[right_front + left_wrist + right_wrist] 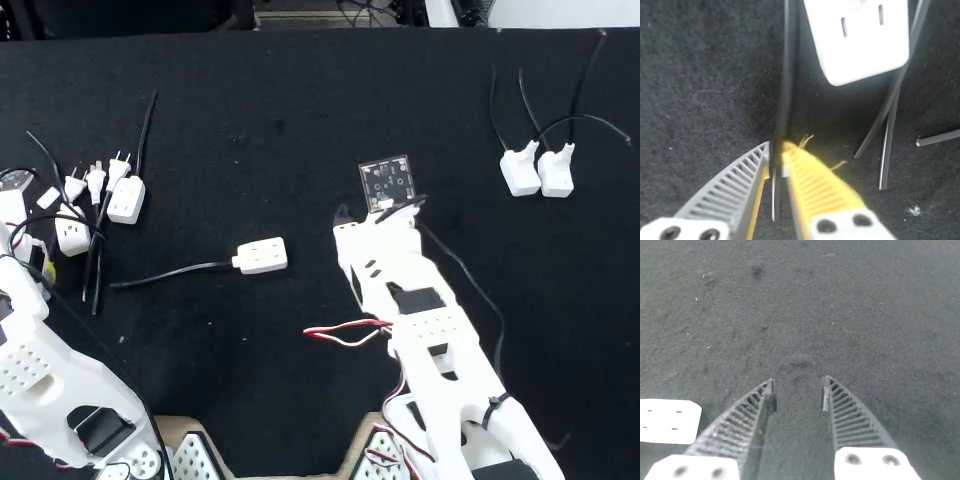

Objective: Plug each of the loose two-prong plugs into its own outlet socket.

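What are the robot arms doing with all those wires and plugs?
They are meant to push plugs into sockets. The left gripper is shut on a thin black cable, right by a white socket in the jumble at the table's left side. Some two-prong plugs lie loose there, not yet plugged in. The right gripper is open and holds nothing, hanging over the black table near a single socket.

A matte black cloth (250,100) covers the counter (300,60) from left to right. Beyond its far edge sit dark cables (350,12) and, far right, a pale surface (560,12). Light falls evenly.
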Controlling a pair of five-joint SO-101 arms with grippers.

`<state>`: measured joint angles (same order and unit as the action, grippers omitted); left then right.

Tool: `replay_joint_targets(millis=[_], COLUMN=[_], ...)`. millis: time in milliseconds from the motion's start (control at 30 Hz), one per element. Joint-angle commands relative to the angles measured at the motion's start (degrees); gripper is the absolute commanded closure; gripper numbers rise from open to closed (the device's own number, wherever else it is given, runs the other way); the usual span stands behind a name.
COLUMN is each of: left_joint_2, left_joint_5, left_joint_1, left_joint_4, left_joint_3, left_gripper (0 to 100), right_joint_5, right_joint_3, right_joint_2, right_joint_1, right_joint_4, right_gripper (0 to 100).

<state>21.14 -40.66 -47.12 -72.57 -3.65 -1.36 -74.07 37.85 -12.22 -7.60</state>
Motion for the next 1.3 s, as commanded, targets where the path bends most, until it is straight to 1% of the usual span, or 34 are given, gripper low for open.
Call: replay_joint_targets(millis=[0,200,400,500,767,867,967,1033,1267], left_joint_2=[-1.1,-1.2,-1.1,-0.7,-1.1,-1.1,-1.1,-1.2,-1.1], left_joint_5=[0.5,0.6,0.4,0.3,0.3,-0.2,-4.8,-8.8,-19.6], left_joint_1=[0.2,-4.7,-8.6,-9.9,-12.9,-13.1,-13.7,-15.6,-24.5], left_joint_4=[-0.5,-0.8,-9.8,-12.6,-14.4,-17.4,-24.2,-28.0,-28.1], left_joint_3=[1.5,8.0,17.9,21.4,23.9,25.4,25.8,25.9,25.5], left_gripper=[97,97,97,97,97,97,97,97,97], right_joint_5=[0.0,0.0,0.0,0.0,0.0,0.0,0.0,0.0,0.0], right_joint_3=[0.2,0.2,0.2,0.2,0.2,0.2,0.2,0.2,0.4], right_joint_2=[1.5,1.5,1.5,1.5,1.5,1.5,1.5,1.5,1.5], right_joint_1=[-0.8,-0.8,-0.8,-0.8,-0.8,-0.8,-0.8,-0.8,-0.9], right_joint_4=[1.3,1.3,1.3,1.3,1.2,1.2,1.2,1.1,1.3], right_gripper=[85.2,85.2,85.1,85.1,85.1,85.1,85.1,85.1,85.1])
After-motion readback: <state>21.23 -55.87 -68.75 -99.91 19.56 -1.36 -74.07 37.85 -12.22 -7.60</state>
